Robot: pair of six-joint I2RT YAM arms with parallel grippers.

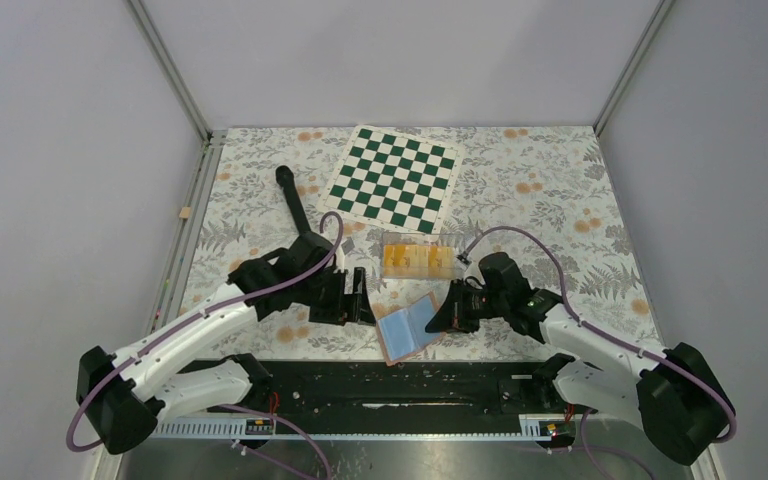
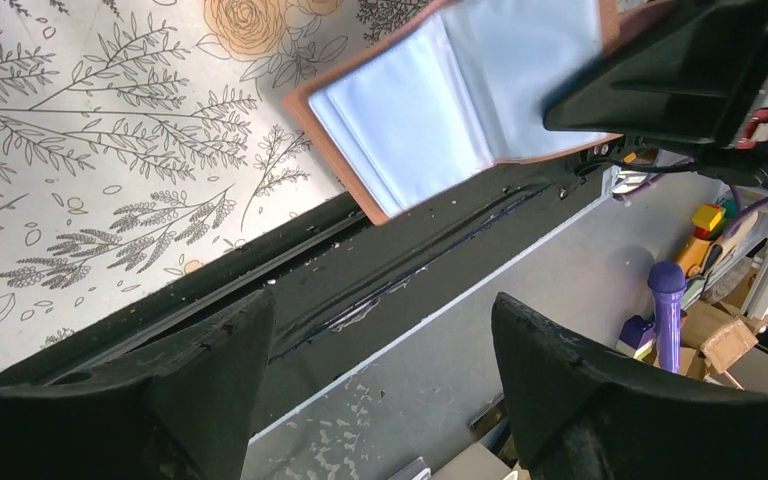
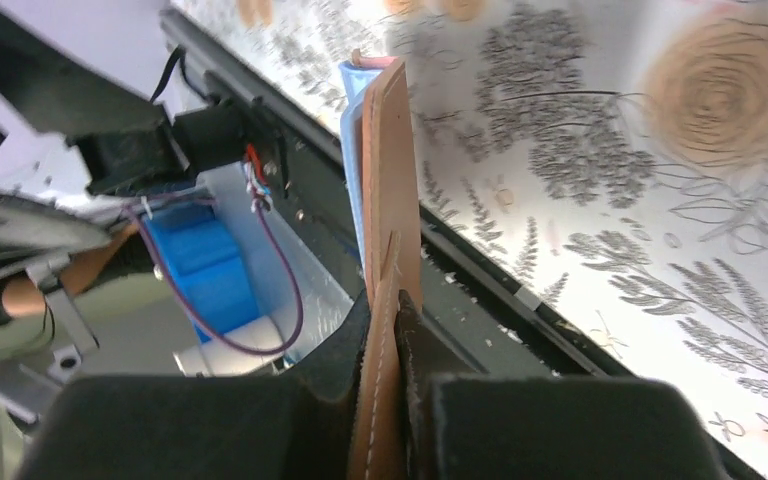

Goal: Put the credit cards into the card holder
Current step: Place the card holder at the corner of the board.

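The card holder (image 1: 407,330) is held open above the table's front edge, tan outside with light blue pockets facing up. My right gripper (image 1: 442,314) is shut on its right flap. In the right wrist view the tan leather edge (image 3: 388,170) runs up from between the closed jaws of that gripper (image 3: 385,330). My left gripper (image 1: 362,300) is open and empty just left of the holder. In the left wrist view the holder (image 2: 440,100) sits beyond the spread fingers (image 2: 210,370) of the left gripper (image 2: 380,340). Yellow-orange credit cards (image 1: 416,260) lie in a clear plastic box behind the holder.
A green-white chessboard (image 1: 395,178) lies at the back centre. A black stick-like object (image 1: 293,200) lies left of it, behind my left arm. A black rail (image 1: 410,385) runs along the front edge. A small tan block (image 1: 184,212) sits at the left wall.
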